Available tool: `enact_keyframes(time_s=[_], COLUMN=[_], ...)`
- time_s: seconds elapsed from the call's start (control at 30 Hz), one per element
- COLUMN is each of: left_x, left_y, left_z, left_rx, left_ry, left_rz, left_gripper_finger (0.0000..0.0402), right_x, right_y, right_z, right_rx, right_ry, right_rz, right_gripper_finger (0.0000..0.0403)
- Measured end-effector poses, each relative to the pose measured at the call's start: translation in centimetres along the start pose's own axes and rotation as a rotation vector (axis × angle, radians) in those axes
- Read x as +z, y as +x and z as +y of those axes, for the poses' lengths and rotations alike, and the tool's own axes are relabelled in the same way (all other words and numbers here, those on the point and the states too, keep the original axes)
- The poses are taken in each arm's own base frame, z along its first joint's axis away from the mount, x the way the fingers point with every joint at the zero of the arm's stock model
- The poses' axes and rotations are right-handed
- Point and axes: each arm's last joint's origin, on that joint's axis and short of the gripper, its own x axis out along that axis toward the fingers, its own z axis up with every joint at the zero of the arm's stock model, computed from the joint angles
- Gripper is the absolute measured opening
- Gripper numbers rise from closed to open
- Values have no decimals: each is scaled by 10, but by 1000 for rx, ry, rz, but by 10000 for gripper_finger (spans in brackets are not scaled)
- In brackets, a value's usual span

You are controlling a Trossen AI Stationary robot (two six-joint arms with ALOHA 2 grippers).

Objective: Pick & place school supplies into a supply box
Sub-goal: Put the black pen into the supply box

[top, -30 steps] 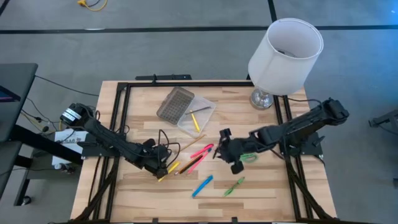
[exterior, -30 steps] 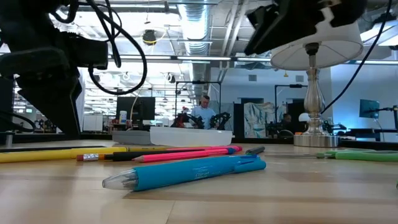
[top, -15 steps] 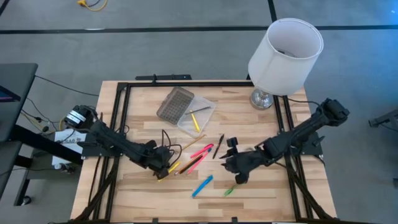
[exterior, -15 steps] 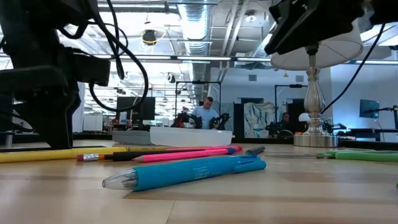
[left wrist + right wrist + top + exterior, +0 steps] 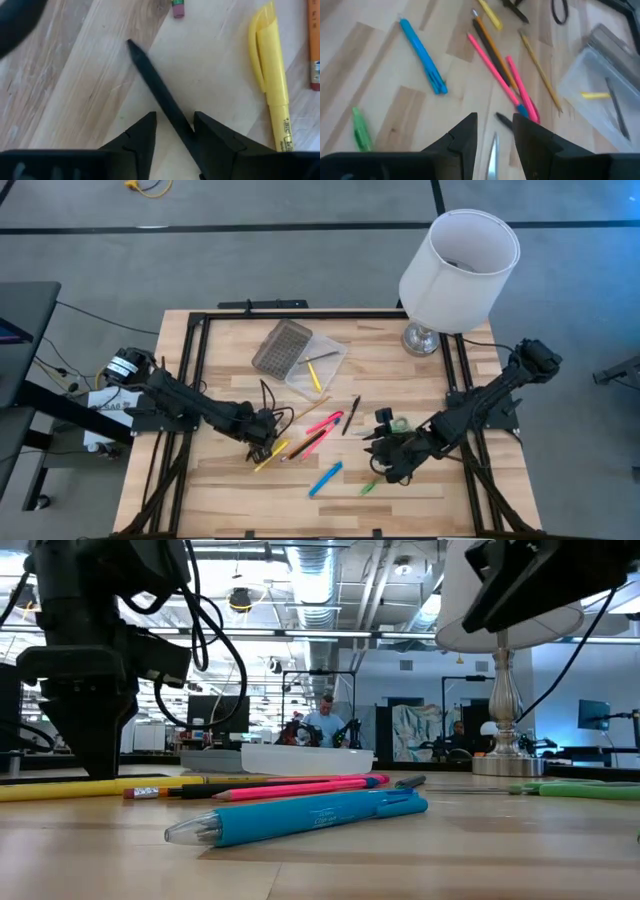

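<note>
**Left end effector closing on a dark pen; right arm above the green marker**

High view. The supply box [image 5: 313,367] lies open on the worktop [image 5: 430,385], its grey lid [image 5: 281,346] beside it, with a yellow piece already inside. The loose supplies lie on the near side of the box. The left end effector [image 5: 262,446] is down at the yellow pencils [image 5: 272,454]. The right end effector [image 5: 388,461] hangs past the pink pens [image 5: 324,423], near the green marker [image 5: 368,486] and blue marker [image 5: 325,478]. A white lamp [image 5: 458,268] stands beyond the box.

Low view. The blue marker [image 5: 300,816] lies nearest the camera; the box tray [image 5: 305,757] sits behind the pencils. Beyond the worktop is an open workshop with ceiling ducts and a person [image 5: 325,722] at a bench.

Left wrist view. A dark pen [image 5: 160,102] runs between the partly open fingers [image 5: 142,137]; a yellow highlighter [image 5: 272,75] lies alongside. Recommended: centre the pen, close squarely, lift straight up so the neighbours stay undisturbed.

Right wrist view. The right fingers [image 5: 462,137] stand parted, holding nothing; a silvery sliver sits between them, unidentifiable.
</note>
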Motion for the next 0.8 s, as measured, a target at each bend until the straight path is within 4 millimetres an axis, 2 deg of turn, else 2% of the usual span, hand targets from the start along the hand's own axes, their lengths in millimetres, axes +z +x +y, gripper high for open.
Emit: enact_keyframes(time_s=[0.33,0.5,0.8], left_x=[7,7,7], left_y=[1,1,1], left_z=[8,9,9], left_rx=[-29,-34,-24], left_ry=[36,119,235], left_rz=[45,57,47], left_gripper_finger=[63,40,39], right_x=[-3,-3,-3], right_y=[-3,-2,0], right_z=[4,3,-1], right_rx=[-34,-37,-48], right_ry=[21,21,21], right_rz=[14,18,24], right_gripper_finger=[118,118,118])
